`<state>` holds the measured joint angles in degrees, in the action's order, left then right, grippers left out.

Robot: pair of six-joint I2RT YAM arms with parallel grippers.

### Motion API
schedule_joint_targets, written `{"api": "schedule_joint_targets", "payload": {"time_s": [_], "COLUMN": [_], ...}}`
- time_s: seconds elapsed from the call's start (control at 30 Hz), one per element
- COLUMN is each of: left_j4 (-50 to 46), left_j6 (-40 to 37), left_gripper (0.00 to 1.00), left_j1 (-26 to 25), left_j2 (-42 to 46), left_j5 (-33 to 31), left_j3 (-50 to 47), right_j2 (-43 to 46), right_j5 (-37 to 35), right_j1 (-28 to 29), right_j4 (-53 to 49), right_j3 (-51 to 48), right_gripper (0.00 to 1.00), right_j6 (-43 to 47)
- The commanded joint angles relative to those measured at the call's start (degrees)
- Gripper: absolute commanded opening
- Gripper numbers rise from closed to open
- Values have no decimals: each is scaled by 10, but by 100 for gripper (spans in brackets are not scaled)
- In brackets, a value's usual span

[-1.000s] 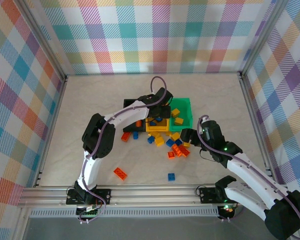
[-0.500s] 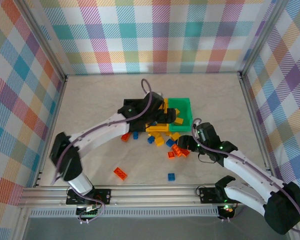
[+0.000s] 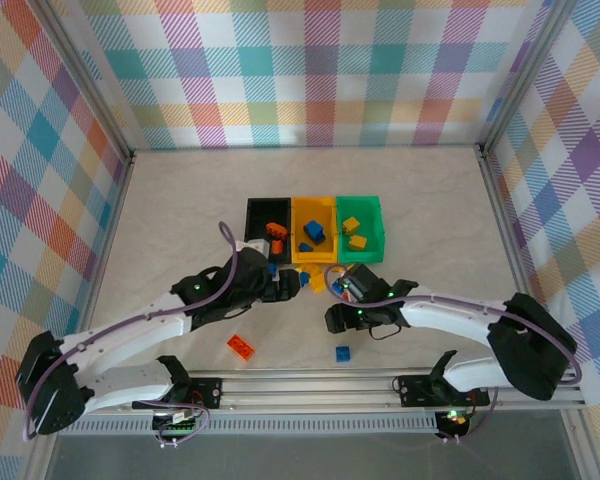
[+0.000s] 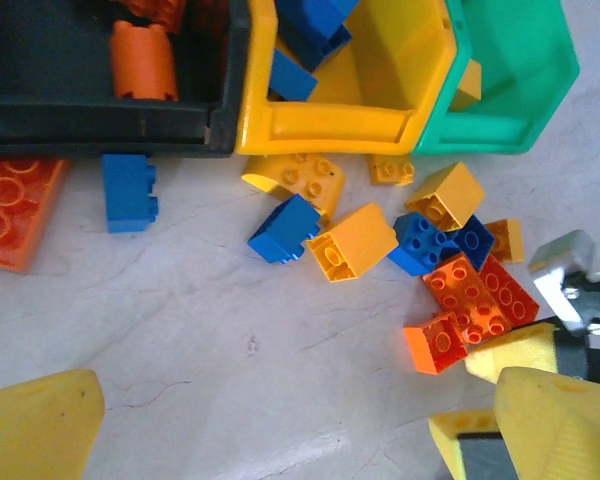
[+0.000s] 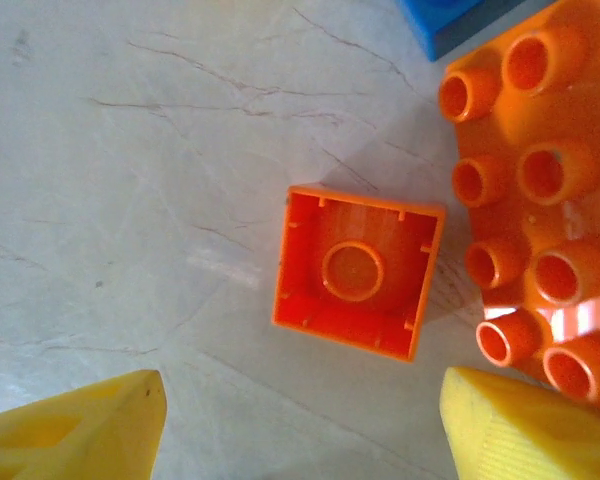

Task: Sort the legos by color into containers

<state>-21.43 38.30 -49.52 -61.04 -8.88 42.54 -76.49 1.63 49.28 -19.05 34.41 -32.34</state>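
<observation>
Three joined containers (image 4: pixel 320 128) sit at the middle of the table (image 3: pixel 180 220), loose legos (image 4: pixel 350 242) strewn along their near side. Left gripper (image 4: pixel 290 430) hangs wide open, empty, above them; right gripper (image 5: pixel 300 430) has its parted jaws flanking an upturned orange brick (image 5: pixel 358 272) without touching it.

Plaid walls (image 3: pixel 310 70) enclose a pale marbled table (image 3: pixel 180 210) with an aluminium rail (image 3: pixel 310 385) in front.
</observation>
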Motion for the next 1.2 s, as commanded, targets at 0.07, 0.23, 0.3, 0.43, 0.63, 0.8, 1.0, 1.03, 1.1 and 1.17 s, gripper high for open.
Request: {"api": "schedule_joint_targets", "payload": {"time_s": [0.07, 0.23, 0.3, 0.43, 0.63, 0.8, 1.0, 1.03, 1.1, 1.17], "left_j4": [-4, -13, -16, -18, -32, -52, -88, -89, -93, -99], "left_j6": [24, 21, 20, 21, 19, 19, 29, 34, 42, 46], "left_gripper": [100, 100, 100, 100, 100, 100, 100, 100, 100, 100], "left_j1": [1, 5, 7, 10, 13, 13, 13, 13, 13, 13], "left_j2": [54, 67, 70, 81, 95, 109, 131, 138, 148, 155], "left_j5": [-32, -39, -39, -43, -53, -80, -116, -118, -120, -125], "left_j3": [-35, -38, -39, -43, -42, -41, -45, -48, -51, -54], "right_j2": [-41, -100, -125, -161, -144, -76, -25, -41, -84, -138], "right_j5": [-90, -127, -138, -151, -144, -101, -36, -23, -2, 3], "right_j1": [15, 30, 38, 49, 60, 62, 59, 55, 43, 36], "right_j4": [-23, -44, -53, -65, -48, -19, -3, -5, 3, 2], "right_j3": [56, 100, 116, 131, 120, 104, 172, 203, 260, 321], "right_gripper": [74, 70, 68, 59, 41, 33, 29, 28, 28, 28], "right_j6": [-1, 10, 10, 7, 10, 27, 66, 73, 83, 97]}}
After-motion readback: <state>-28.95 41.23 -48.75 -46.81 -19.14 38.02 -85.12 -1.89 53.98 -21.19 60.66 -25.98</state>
